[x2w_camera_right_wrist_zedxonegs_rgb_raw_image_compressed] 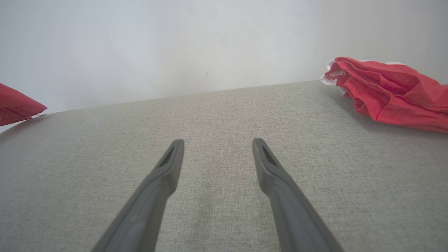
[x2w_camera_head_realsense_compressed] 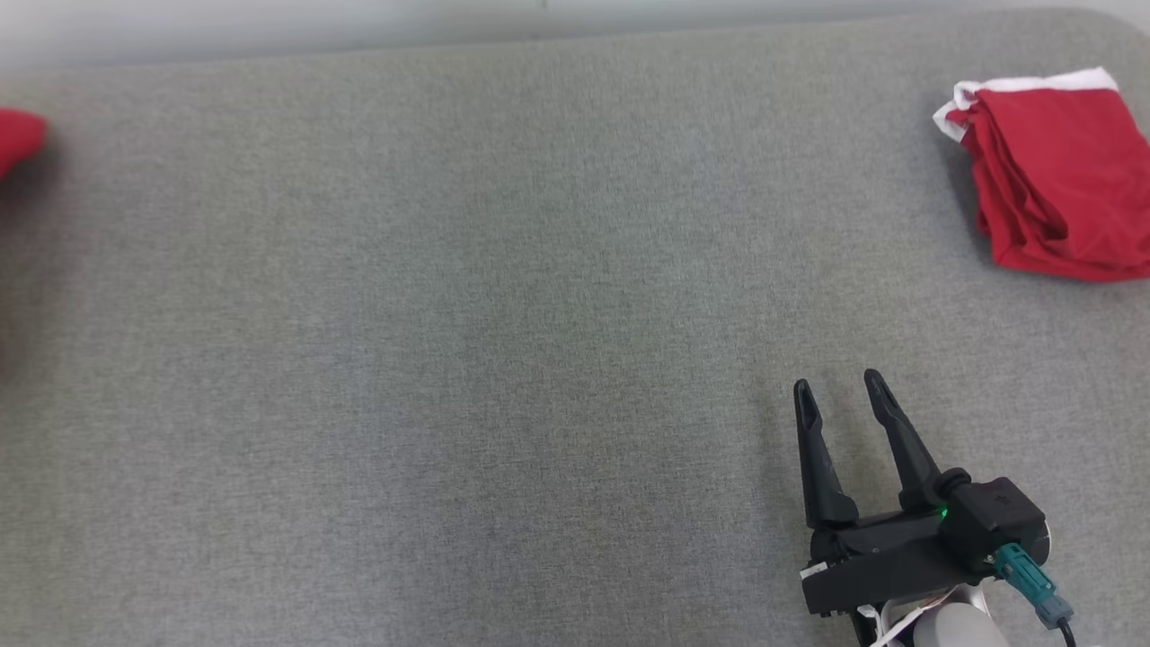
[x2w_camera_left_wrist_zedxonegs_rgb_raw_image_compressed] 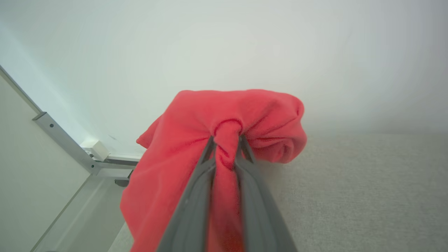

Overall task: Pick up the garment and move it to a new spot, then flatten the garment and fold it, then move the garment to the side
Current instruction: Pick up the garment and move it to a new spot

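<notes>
From the head, the right tool [x2w_camera_head_realsense_compressed: 837, 382] sat with fingers parted and empty over the grey table [x2w_camera_head_realsense_compressed: 503, 314], a bit of the red garment [x2w_camera_head_realsense_compressed: 16, 139] at the left edge and a second red cloth [x2w_camera_head_realsense_compressed: 1060, 180] lying far right; the left wrist showed the left tool [x2w_camera_left_wrist_zedxonegs_rgb_raw_image_compressed: 226, 137] pinching the bunched garment; the right wrist showed the same spread, empty fingers.

Lab-like room — grey cloth table [x2w_camera_head_realsense_compressed: 449, 359], white wall [x2w_camera_right_wrist_zedxonegs_rgb_raw_image_compressed: 175, 35]

We see a grey fabric surface [x2w_camera_head_realsense_compressed: 503, 341] and a pale wall [x2w_camera_right_wrist_zedxonegs_rgb_raw_image_compressed: 175, 45]. A red, white-trimmed bundle [x2w_camera_head_realsense_compressed: 1060, 180] lies at its far right; a metal rail [x2w_camera_left_wrist_zedxonegs_rgb_raw_image_compressed: 66, 143] runs beyond its edge.
</notes>
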